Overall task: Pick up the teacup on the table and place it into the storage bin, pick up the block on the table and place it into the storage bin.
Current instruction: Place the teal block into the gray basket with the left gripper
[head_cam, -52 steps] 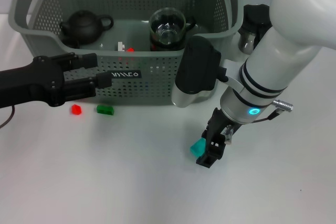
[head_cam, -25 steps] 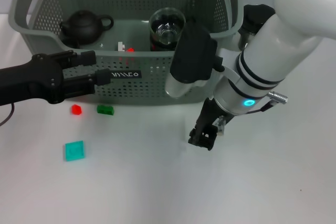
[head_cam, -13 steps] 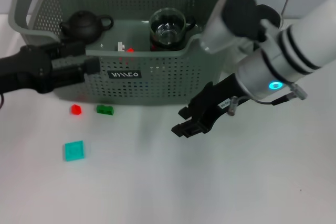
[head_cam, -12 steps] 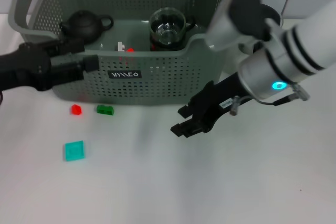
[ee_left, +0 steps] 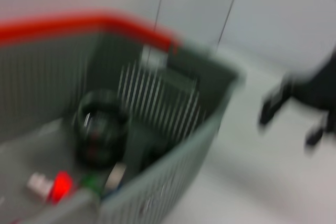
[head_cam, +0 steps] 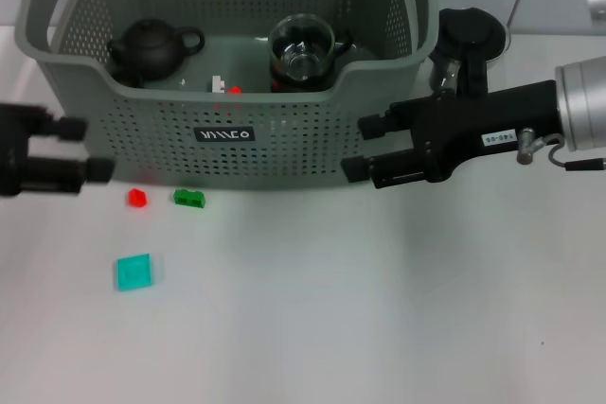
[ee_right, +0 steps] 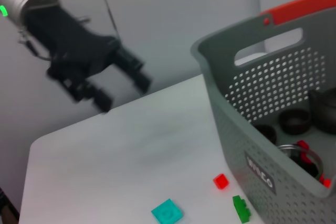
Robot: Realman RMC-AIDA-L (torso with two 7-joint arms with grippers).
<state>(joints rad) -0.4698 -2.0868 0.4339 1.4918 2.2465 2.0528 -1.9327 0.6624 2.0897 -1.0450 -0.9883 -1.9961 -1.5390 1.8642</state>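
Note:
The grey storage bin [head_cam: 284, 139] stands at the back of the table, also seen in the right wrist view [ee_right: 236, 129]. Inside it are a black teapot [head_cam: 151, 44] and a glass cup [head_cam: 301, 49]. A black cup-like vessel [head_cam: 471, 30] stands on the table outside the bin's right wall; I cannot tell whether it is the teacup. In front of the bin lie a red block [head_cam: 138, 198], a green block [head_cam: 189, 199] and a flat teal block [head_cam: 133, 272]. My left gripper [head_cam: 95, 149] is open at the left edge. My right gripper [head_cam: 357, 147] hangs open and empty by the bin's right front.
In the right wrist view the red block [ee_right: 221, 181], green block [ee_right: 241, 208] and teal block [ee_right: 167, 212] lie beside the bin, and small dark cups [ee_right: 294, 121] sit inside it. White table stretches across the front and right.
The teal block went from beside my right gripper to the front left of the table. My right gripper rose and swung right. My left gripper drew back toward the left edge.

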